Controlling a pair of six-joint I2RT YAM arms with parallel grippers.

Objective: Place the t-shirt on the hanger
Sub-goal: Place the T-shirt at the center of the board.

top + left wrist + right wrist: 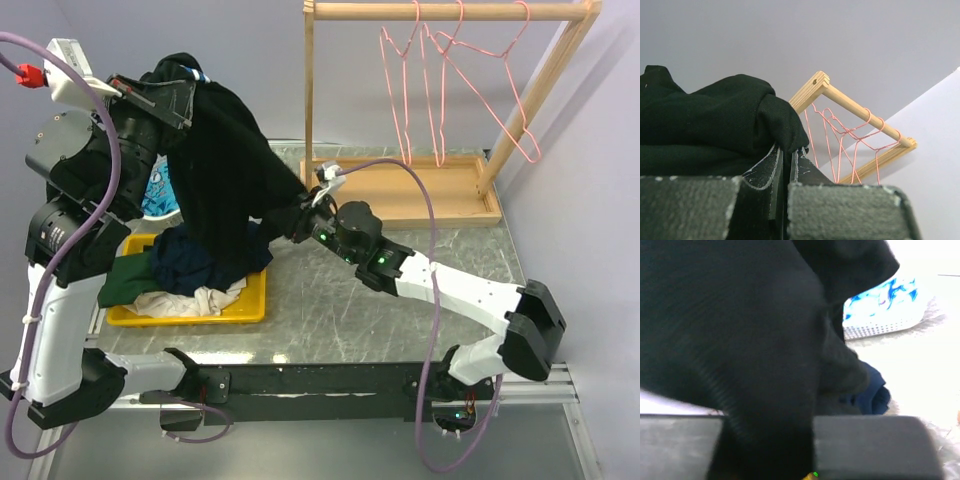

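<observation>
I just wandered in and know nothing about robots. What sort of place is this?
Likely a robotics lab bench staged for laundry practice, not a home: two robot arms bolted to a table, a wooden rack holding three pink wire hangers, and a yellow tray of clothes.

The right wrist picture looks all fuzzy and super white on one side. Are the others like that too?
Right wrist: the t-shirt is too close, so blurry, and the table glares white. Left wrist: the rack looks sharp. Top external: evenly lit, clear.
</observation>
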